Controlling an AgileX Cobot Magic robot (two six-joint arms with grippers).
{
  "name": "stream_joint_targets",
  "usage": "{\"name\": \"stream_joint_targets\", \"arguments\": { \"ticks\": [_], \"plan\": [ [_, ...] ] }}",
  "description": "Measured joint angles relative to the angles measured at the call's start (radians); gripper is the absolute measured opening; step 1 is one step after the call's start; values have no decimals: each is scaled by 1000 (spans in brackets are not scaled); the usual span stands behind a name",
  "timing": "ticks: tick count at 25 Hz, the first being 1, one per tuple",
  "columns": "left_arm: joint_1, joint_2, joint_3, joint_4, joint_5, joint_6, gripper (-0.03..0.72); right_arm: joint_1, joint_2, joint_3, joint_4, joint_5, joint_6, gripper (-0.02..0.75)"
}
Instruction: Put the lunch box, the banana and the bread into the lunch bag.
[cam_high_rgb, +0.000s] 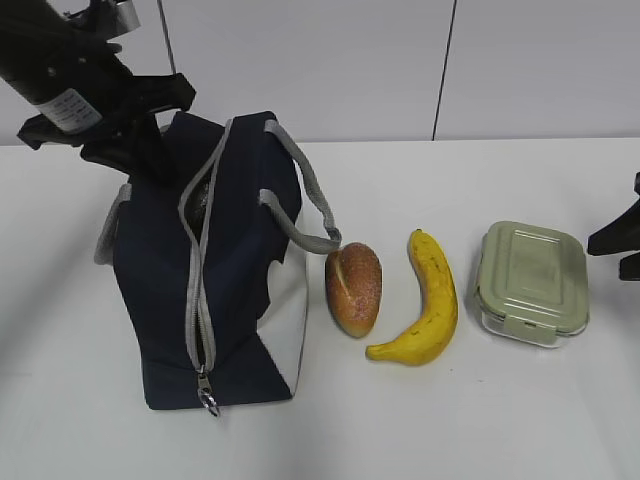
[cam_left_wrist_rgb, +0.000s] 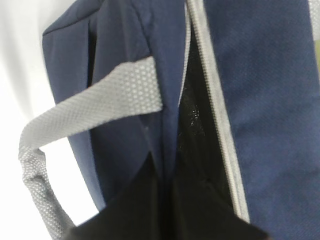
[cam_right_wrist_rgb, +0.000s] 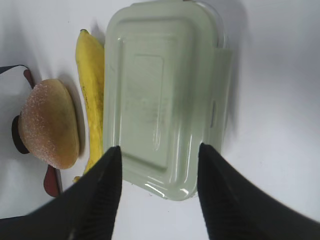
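The bag (cam_high_rgb: 205, 270) is seen in the exterior view on the left of the white tabletop (cam_high_rgb: 400, 420), its zipper (cam_high_rgb: 197, 300) parted along the top and the ring pull (cam_high_rgb: 208, 402) at the near end. Right of it lie the bread (cam_high_rgb: 353, 288), just beside the bag, then the banana (cam_high_rgb: 425, 300), then the box (cam_high_rgb: 530, 282), each apart from the next. The left arm (cam_high_rgb: 80, 85) is set over the bag's far end; its pincer is hidden there.

In the left wrist view, the left pincer (cam_left_wrist_rgb: 165, 210) is shown closed at the parted zipper, beside a grey handle (cam_left_wrist_rgb: 100, 107); whether cloth is pinched cannot be told.

In the right wrist view, the right pincer (cam_right_wrist_rgb: 157, 180) is held half open above the near edge of the box lid, gripping nothing, with banana and bread to one side.
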Motion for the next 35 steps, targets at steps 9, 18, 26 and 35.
{"name": "stream_joint_targets", "arguments": {
  "ticks": [9,18,26,35],
  "plan": [
    [0,0,0,0,11,0,-3,-4,161,-70,-23,23,-9,365],
    [0,0,-1,0,16,0,-3,-4,190,-72,-20,1,-49,365],
    [0,0,-1,0,17,0,-3,-4,222,-72,31,1,-85,560],
    [0,0,-1,0,18,0,-3,-4,308,-96,108,9,-164,609]
  ]
}}
